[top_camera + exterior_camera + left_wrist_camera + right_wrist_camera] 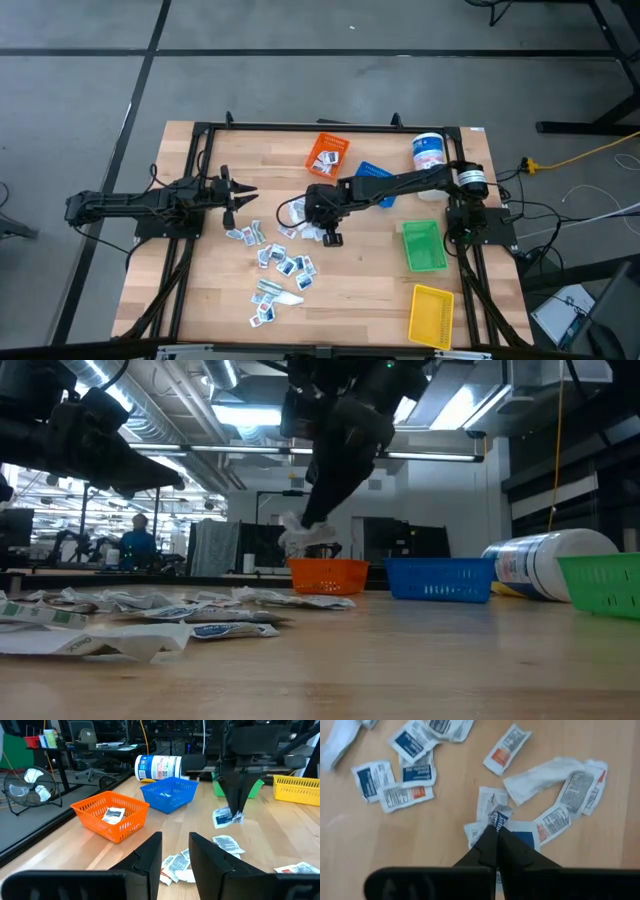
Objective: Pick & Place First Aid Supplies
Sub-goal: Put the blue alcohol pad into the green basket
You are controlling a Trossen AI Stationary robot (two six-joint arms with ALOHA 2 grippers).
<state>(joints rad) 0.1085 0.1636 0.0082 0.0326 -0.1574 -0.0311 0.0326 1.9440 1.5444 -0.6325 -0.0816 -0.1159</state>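
Observation:
Several small white first aid packets (283, 266) lie flat on the wooden table, left of centre. My right gripper (496, 831) hangs above their far end, shut on one packet with blue print (224, 817) that is lifted off the table. It shows in the low view too (306, 536). My left gripper (175, 840) waits open at the table's left side (243, 196), with nothing between its fingers. A few packets lie inside the orange bin (111, 812). My right gripper pinches the packet's upper edge (500, 816) between its two fingertips (237, 809). The fingers come from above, slanting down. The packet hangs below them, clear of the table and of the other packets.
At the far side stand the orange bin (327, 153), a blue bin (377, 181) and a white canister with a blue label (428, 152). A green bin (424, 246) and a yellow bin (432, 315) sit at the right. Bare wood lies between the packets and the green bin.

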